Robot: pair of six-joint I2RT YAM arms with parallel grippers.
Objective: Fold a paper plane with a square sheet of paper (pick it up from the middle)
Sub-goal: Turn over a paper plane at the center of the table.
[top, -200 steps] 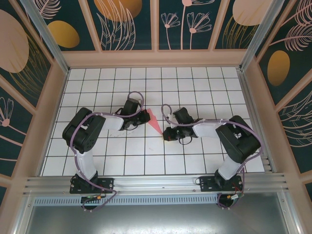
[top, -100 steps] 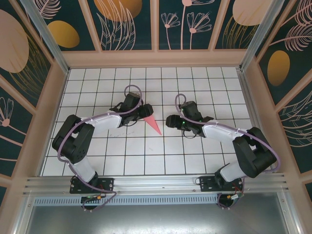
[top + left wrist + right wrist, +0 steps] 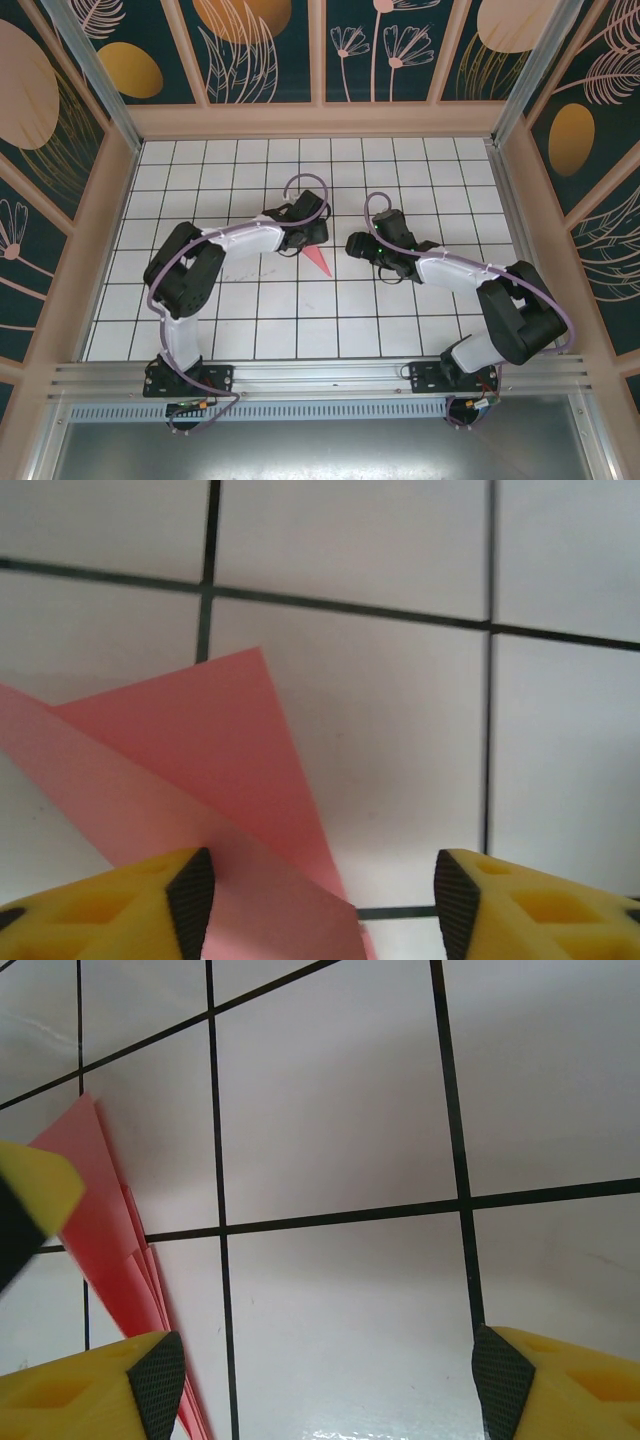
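White tiled worktop w/ dark grid lines is the biggest thing in the top view. Left arm rises from its base at the near edge, left of centre, then reaches across twd the middle. Right arm comes from the near-right side, forearm angled back twd the centre. Left gripper sits just left of worktop centre and right gripper just right of it, near each other but apart.

Paper plane lies at abt the centre of the worktop, betw. the two grippers. It's a narrow pink dart, tip pointing twd the near edge & a bit right, wide end hidden under the left gripper.

Left wrist cam: left gripper has its fingers spread wide, pinching nothing. Paper plane comes in from the left & passes close by the left pad (touching or not, can't tell). The right pad is over bare tile, well clear of the paper.

Right wrist cam: right gripper fingers also spread apart, bare tile betw. them. Paper plane runs down the left side, layered edges showing, narrow end just beside the left pad.
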